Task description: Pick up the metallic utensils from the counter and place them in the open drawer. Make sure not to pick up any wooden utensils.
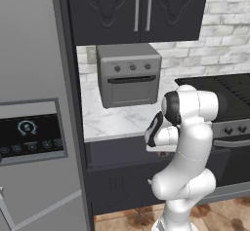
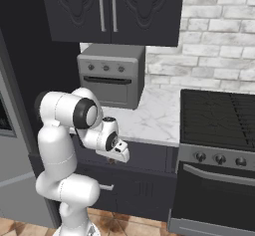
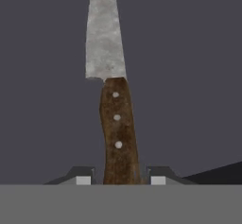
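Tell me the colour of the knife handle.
Dark brown with three pale rivets on the knife, clearest in the hand view.

marble worktop point(image 1: 114, 120), toaster oven point(image 1: 129, 74) (grey)

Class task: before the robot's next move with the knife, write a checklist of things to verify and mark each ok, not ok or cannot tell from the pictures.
1. Knife lies between the fingers, handle end nearest them: ok.
2. Fingers actually clamped on the brown handle: cannot tell; small gaps show on both sides.
3. Item is metallic, silver blade, not a wooden utensil: ok.
4. Gripper is over the open drawer: ok, dark surface behind the knife.
5. Knife resting on the drawer floor: cannot tell.
6. Fork already in the drawer: cannot tell.
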### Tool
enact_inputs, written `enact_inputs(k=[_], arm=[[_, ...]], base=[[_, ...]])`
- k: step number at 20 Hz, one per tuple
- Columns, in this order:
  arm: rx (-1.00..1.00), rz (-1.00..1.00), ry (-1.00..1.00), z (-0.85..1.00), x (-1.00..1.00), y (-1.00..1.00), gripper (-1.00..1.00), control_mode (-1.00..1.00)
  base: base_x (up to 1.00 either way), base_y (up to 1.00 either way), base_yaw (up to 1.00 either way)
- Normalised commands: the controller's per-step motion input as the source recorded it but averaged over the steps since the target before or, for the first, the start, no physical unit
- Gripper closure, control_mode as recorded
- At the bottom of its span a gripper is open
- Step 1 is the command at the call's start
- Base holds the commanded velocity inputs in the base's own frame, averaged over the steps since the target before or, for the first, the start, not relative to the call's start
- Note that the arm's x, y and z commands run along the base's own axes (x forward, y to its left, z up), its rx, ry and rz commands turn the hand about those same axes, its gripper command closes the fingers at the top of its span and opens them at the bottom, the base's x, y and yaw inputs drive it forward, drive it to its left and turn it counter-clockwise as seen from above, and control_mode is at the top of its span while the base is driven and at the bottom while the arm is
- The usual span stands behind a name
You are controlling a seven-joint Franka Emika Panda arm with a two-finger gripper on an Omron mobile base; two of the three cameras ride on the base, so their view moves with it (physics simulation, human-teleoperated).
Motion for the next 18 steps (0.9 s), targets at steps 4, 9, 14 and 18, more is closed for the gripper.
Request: enact_inputs(k=[4,9,14,18], arm=[[0.0,0.0,0.0,0.0,0.0,0.0,-1.0,-1.0],[0.0,0.0,0.0,0.05,0.0,0.0,-1.0,-1.0],[0.0,-0.01,0.01,0.6,-0.01,-0.04,-1.0,-1.0],[0.0,0.0,0.0,0.97,-0.31,-0.09,-1.0,-1.0]], base=[[0.0,0.0,0.0],[0.0,0.0,0.0],[0.0,0.0,0.0],[0.0,0.0,0.0]])
